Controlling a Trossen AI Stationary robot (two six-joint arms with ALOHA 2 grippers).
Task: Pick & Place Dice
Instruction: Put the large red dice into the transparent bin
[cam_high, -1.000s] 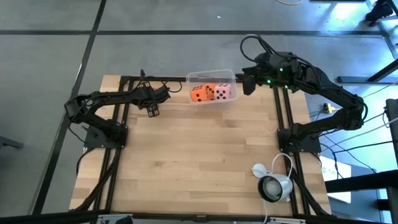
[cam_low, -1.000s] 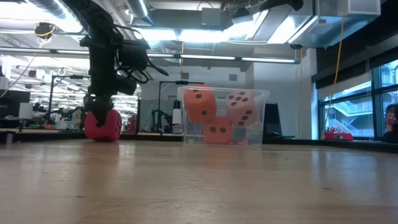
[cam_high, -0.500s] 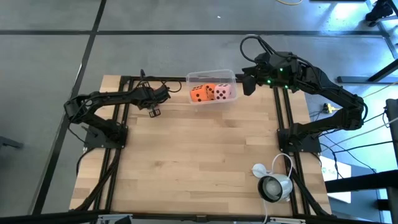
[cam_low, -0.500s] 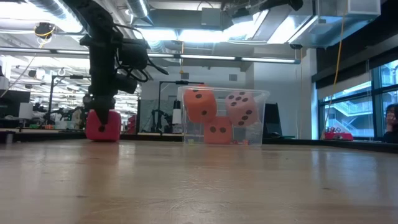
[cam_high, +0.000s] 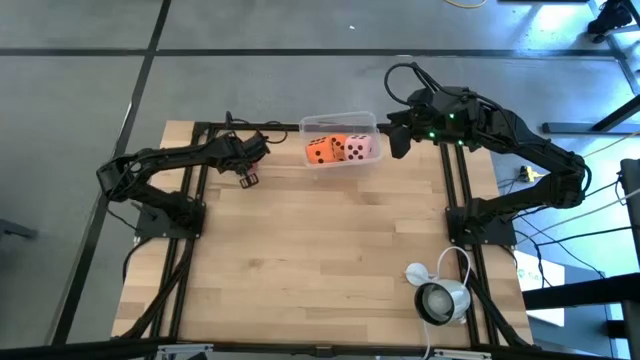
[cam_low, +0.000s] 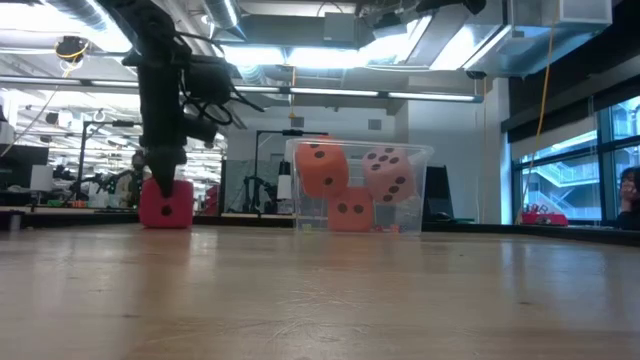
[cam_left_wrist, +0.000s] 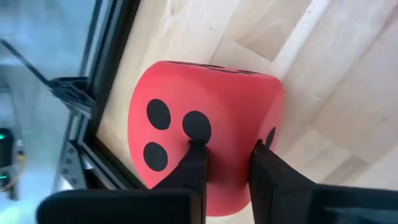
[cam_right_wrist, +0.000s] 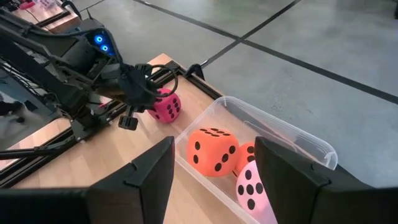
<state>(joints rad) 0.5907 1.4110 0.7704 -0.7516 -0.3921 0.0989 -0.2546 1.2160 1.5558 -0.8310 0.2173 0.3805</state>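
Left gripper is pinched into the soft top of the red die, which sits on the table at its far left edge beside the frame rail. Farther along the back edge, a clear bin holds two orange dice and the pink die. Right gripper hovers beside the bin, fingers spread, holding nothing.

Bare table in front; clear bin along far edge.
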